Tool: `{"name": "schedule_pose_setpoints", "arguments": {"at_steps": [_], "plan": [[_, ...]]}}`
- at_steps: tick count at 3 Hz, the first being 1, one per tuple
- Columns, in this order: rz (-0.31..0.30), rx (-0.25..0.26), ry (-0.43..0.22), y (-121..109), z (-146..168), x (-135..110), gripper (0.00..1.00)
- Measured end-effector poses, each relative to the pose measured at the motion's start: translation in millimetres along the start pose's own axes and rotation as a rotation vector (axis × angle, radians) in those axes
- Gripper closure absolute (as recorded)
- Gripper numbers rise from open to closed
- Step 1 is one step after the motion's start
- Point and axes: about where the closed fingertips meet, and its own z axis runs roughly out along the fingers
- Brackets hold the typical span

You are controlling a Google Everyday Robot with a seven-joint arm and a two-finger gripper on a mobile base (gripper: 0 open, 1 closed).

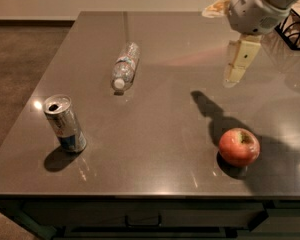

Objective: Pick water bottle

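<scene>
The water bottle (126, 65) lies on its side on the dark table (155, 134), left of centre toward the back. It is clear crinkly plastic with a pale label band, and its white cap points toward me. My gripper (236, 66) hangs above the table at the upper right, well to the right of the bottle and apart from it. It holds nothing. Its cream fingers (239, 60) point down.
A silver-and-blue drink can (65, 123) stands upright at the front left. A red apple (239, 146) sits at the front right, below the gripper. A black wire basket (296, 28) is at the far right edge. The floor lies to the left of the table.
</scene>
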Motion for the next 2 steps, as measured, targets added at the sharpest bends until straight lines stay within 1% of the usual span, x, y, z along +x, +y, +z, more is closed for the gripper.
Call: {"name": "schedule_pose_setpoints", "arguments": {"at_steps": [1, 2], "plan": [[-0.140, -0.023, -0.020, -19, 21, -15, 0.00], [-0.263, -0.032, -0.010, -41, 46, -30, 0.00]]}}
